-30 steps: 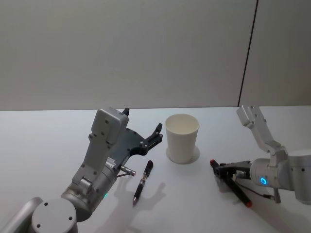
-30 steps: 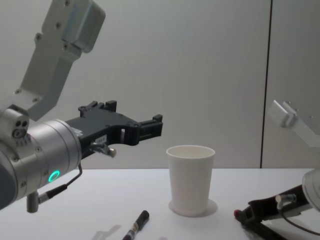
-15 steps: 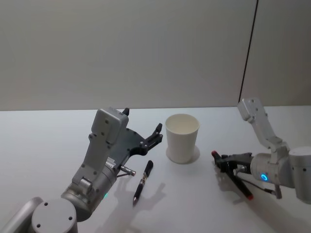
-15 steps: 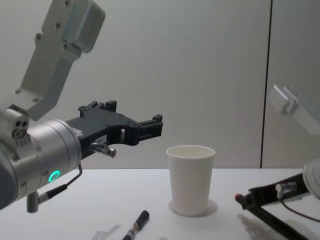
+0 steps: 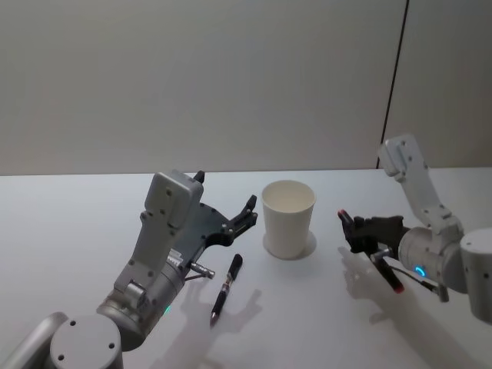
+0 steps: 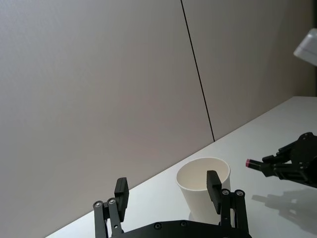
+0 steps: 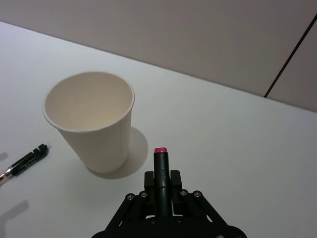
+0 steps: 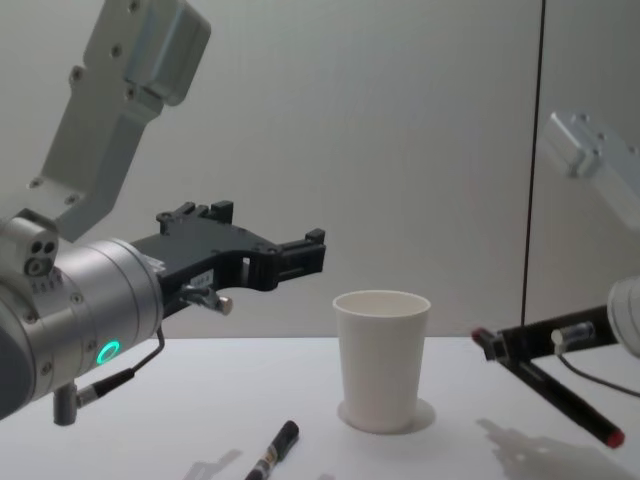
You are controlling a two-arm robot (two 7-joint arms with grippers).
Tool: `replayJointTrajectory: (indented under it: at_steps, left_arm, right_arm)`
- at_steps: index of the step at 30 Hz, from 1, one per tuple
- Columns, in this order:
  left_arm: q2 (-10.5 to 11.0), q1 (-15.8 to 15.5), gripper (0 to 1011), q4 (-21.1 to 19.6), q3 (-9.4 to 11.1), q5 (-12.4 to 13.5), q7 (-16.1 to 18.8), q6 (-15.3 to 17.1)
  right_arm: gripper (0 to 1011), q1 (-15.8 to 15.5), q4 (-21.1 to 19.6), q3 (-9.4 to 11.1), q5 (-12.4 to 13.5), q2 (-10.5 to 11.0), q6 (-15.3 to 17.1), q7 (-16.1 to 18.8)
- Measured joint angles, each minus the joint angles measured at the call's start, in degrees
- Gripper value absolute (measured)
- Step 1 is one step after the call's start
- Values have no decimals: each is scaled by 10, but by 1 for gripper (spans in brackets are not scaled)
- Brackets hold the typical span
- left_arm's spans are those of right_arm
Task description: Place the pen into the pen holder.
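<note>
White table (image 5: 61, 231) runs back to a plain grey wall (image 5: 192, 77) w/ 1 dark vertical seam (image 5: 393, 84) on the right side. The pen holder (image 5: 287, 223), a white paper cup, stands upright near the table's middle, mouth up.

The right gripper (image 5: 355, 231) hangs above the table on the cup's right, near it but apart. Its jaws are clamped on the pen (image 5: 388, 275), a dark barrel w/ red at both ends. 1 red end pokes out past the fingers toward the cup. The rest slants down and away to the right, its lower end clear of the table in the chest view, w/ a shadow on the surface below. In the right wrist view the right gripper (image 7: 161, 181) has the pen (image 7: 160, 158) pinched btwn both fingers, pink-red end forward, and the pen holder (image 7: 94, 124) sits just beyond and to one side.

The left gripper (image 5: 247, 215) hovers over the table on the cup's left, fingers aimed at the cup and higher than its rim in the chest view. Its jaws are spread wide w/ nothing btwn them; the left wrist view shows the 2 fingertips (image 6: 214, 183) well apart.

A 2nd pen (image 5: 226, 287), black, lies flat on the table to the front-left of the cup, below the left gripper and untouched.
</note>
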Motion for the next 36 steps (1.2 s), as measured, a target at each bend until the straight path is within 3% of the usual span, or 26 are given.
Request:
replayJointTrajectory:
  at_steps: [14, 36]
  left_arm:
    - [0, 0, 1004, 0, 0, 0, 0, 0]
    - [0, 0, 1004, 0, 0, 0, 0, 0]
  right_arm:
    - [176, -24, -36, -7, -26, 8, -107, -12]
    - [175, -34, -31, -13, -52, 19, -343, 15]
